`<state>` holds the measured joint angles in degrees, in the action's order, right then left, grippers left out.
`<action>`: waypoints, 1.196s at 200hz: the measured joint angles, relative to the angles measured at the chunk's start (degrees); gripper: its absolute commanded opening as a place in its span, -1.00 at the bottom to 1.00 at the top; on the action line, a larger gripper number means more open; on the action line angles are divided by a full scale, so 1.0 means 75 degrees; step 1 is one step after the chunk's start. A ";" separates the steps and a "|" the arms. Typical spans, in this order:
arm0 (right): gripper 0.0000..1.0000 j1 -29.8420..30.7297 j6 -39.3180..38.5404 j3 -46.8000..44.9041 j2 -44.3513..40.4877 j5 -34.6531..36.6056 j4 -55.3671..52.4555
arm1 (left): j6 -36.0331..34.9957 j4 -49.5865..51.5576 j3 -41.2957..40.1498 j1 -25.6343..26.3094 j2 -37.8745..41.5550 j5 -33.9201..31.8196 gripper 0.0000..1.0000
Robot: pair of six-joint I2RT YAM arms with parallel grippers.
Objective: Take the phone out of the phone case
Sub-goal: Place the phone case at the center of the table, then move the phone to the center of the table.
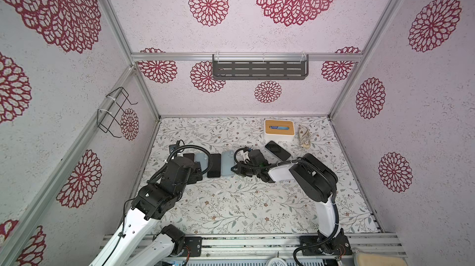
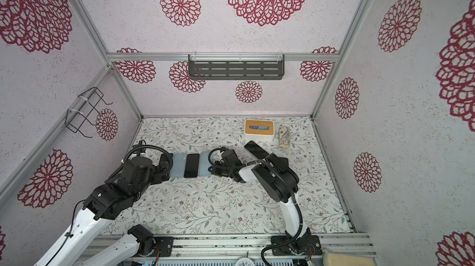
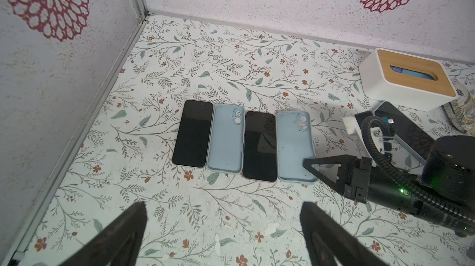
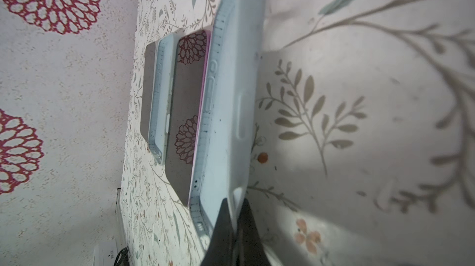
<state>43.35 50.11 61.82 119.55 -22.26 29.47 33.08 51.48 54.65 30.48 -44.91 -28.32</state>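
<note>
**A:** What do the right jaws hold?

**B:** They are pressed closed. In the right wrist view the thin side wall of the pale blue phone case [image 4: 231,97] sits pinched between them, close to one corner. The case lies on the table [image 1: 231,208] with its hollow side up, and it is empty.

**A:** And the left jaws?

**B:** They are spread fully and hold nothing. They hang above the table on the near side of the row and point toward it.

**A:** Where is the phone?

**B:** The phone [image 3: 261,146] lies screen up just beside the pinched case, on its left. I cannot tell if the two edges touch. Further left are a second case [image 3: 226,138] and a second phone [image 3: 192,133]. All four lie parallel, with the long axis running from the robot toward the back wall.

**A:** From which side do the right jaws come?

**B:** From the right, across that long axis, at the near end of the right wall. I judge this phone is out, and here only releasing the case remains.

**A:** Is there anything more to do?

**B:** Perhaps. A dark phone [image 1: 277,150] lies aslant near the tissue box [image 1: 279,130], behind the right arm [image 1: 312,174], which is the nearer arm. I cannot tell whether it wears a case.
</note>
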 measured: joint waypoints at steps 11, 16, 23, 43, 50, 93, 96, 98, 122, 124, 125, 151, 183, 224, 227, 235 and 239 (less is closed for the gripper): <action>-0.57 0.0000 -0.0020 0.0093 0.0070 -0.0006 -0.0082 | 0.0009 -0.0003 0.0000 0.0000 -0.0009 0.0073 0.94; -0.42 0.0000 -0.0041 0.0114 0.0087 -0.0032 -0.0093 | 0.0015 -0.0006 0.0000 0.0000 -0.0012 0.0102 0.94; -0.18 -0.0009 -0.0128 0.0140 0.0085 -0.0090 -0.0058 | 0.0023 -0.0009 0.0000 0.0000 -0.0012 0.0131 0.94; 0.32 -0.0003 -0.0358 0.0216 -0.0052 -0.0055 -0.0064 | 0.0058 -0.0029 0.0000 0.0000 -0.0009 0.0271 0.94; 0.42 0.0003 -0.0434 0.0224 -0.0134 -0.0006 -0.0175 | 0.0079 -0.0032 -0.0003 0.0000 -0.0009 0.0321 0.94; 0.98 -0.0119 -0.1180 0.0087 -0.0895 0.0370 -0.1303 | 0.0221 -0.0245 -0.0041 0.0000 -0.0006 0.0723 0.94; 0.98 -0.0134 -0.1259 0.0058 -0.0982 0.0405 -0.1419 | 0.0224 -0.0259 -0.0047 0.0000 -0.0006 0.0758 0.94; 0.98 -0.0149 -0.1317 0.0041 -0.1040 0.0431 -0.1504 | 0.0233 -0.0271 -0.0050 0.0000 -0.0006 0.0784 0.94; 0.98 -0.0291 -0.2022 -0.0187 -0.1868 0.0930 -0.2480 | 0.0309 -0.0568 -0.0187 0.0000 0.0073 0.1172 0.94; 0.98 -0.0309 -0.2101 -0.0207 -0.1967 0.0976 -0.2579 | 0.0309 -0.0600 -0.0204 0.0000 0.0087 0.1204 0.94; 0.98 -0.0315 -0.2139 -0.0213 -0.2002 0.1000 -0.2608 | 0.0312 -0.0621 -0.0219 0.0000 0.0096 0.1244 0.94; 0.98 -0.0484 -0.3369 -0.0318 -0.3174 0.2101 -0.3791 | 0.0344 -0.1250 -0.0539 0.0000 0.0265 0.1868 0.94; 0.97 -0.0764 -0.5033 -0.0323 -0.4013 0.3768 -0.4593 | 0.0463 -0.2553 -0.1113 0.0000 0.0210 0.3051 0.94; 0.97 -0.1617 -0.6980 -0.0455 -0.3707 0.4692 -0.4721 | 0.0664 -0.3716 -0.1556 0.0000 -0.0402 0.3943 0.94; 0.97 -0.1699 -0.7122 -0.0455 -0.3628 0.4692 -0.4718 | 0.0673 -0.3759 -0.1580 0.0000 -0.0437 0.3958 0.94; 0.97 -0.1856 -0.7382 -0.0455 -0.3468 0.4674 -0.4704 | 0.0682 -0.3873 -0.1641 0.0000 -0.0516 0.4033 0.94; 0.97 -0.1941 -0.7510 -0.0455 -0.3372 0.4674 -0.4689 | 0.0685 -0.3923 -0.1664 0.0000 -0.0542 0.4074 0.94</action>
<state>28.80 -6.22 58.41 94.26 12.80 -5.69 38.22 22.06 42.17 30.48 -48.97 2.24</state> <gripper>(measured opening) 0.985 0.972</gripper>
